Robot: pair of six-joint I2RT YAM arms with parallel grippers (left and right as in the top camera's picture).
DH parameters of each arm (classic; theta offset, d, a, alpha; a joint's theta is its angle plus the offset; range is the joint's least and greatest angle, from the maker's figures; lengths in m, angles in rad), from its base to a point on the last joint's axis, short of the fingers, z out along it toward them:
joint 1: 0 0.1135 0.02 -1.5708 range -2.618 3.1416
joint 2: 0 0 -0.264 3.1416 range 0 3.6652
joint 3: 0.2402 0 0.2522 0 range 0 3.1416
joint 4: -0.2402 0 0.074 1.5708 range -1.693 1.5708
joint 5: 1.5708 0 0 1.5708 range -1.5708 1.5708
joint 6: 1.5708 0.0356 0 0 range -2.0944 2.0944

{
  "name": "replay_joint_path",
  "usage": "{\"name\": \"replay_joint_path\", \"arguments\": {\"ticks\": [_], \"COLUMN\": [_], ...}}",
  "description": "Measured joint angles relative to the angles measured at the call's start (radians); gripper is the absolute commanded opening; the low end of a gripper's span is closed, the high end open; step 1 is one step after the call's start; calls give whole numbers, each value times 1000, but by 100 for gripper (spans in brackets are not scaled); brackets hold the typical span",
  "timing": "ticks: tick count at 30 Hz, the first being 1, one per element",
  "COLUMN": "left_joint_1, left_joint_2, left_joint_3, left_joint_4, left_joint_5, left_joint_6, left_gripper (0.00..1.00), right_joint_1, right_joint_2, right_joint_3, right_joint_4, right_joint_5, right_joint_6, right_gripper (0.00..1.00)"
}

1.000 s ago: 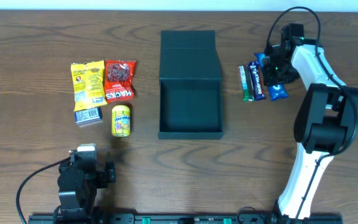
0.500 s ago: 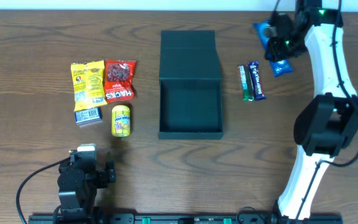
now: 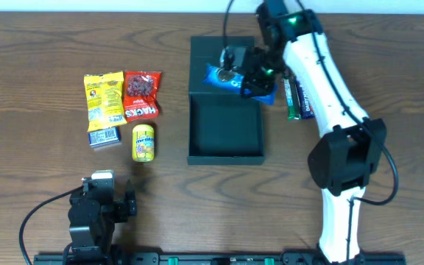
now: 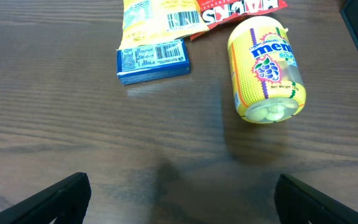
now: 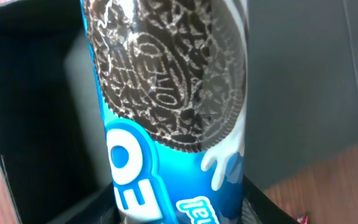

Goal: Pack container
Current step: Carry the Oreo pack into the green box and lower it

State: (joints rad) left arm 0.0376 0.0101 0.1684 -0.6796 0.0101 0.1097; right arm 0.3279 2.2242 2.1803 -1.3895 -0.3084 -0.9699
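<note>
Swung in from the far right corner of the table half a second ago, the right gripper point(image 3: 253, 72) now hangs over the opened lid flap point(image 3: 224, 50), carrying the Oreo packet point(image 3: 224, 76) with it; the other goods lie where they were. At the left, near the front edge, the left gripper point(image 4: 183, 190) sits low over the wood, its jaws spread wide; ahead of it lie a yellow packet point(image 3: 104, 97), a small blue packet point(image 3: 104, 136) just below that, a red Hacks packet point(image 3: 141, 94) and a yellow Mentos bottle point(image 3: 144, 142) on its side. In the middle of the table stands the container point(image 3: 225, 156), open, its flap on the far side. The right gripper pinches the Oreo packet, which fills most of the right wrist view with the dark box behind it; right of the box a green bar point(image 3: 292, 107) and a blue bar point(image 3: 306, 109) lie side by side, partly under the arm.
</note>
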Motion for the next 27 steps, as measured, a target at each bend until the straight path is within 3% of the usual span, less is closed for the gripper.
{"name": "replay_joint_path", "arguments": {"ticks": [20, 23, 27], "left_joint_1": [0, 0, 0], "left_joint_2": [0, 0, 0], "left_joint_3": [0, 0, 0], "left_joint_4": [0, 0, 0], "left_joint_5": [0, 0, 0], "left_joint_6": [0, 0, 0], "left_gripper": [95, 95, 95], "right_joint_1": [123, 123, 123], "right_joint_2": [0, 0, 0], "right_joint_3": [-237, -258, -260], "right_joint_4": [133, 145, 161], "right_joint_5": [105, 127, 141], "right_joint_6": [-24, -24, -16], "right_gripper": [2, 33, 50]}}
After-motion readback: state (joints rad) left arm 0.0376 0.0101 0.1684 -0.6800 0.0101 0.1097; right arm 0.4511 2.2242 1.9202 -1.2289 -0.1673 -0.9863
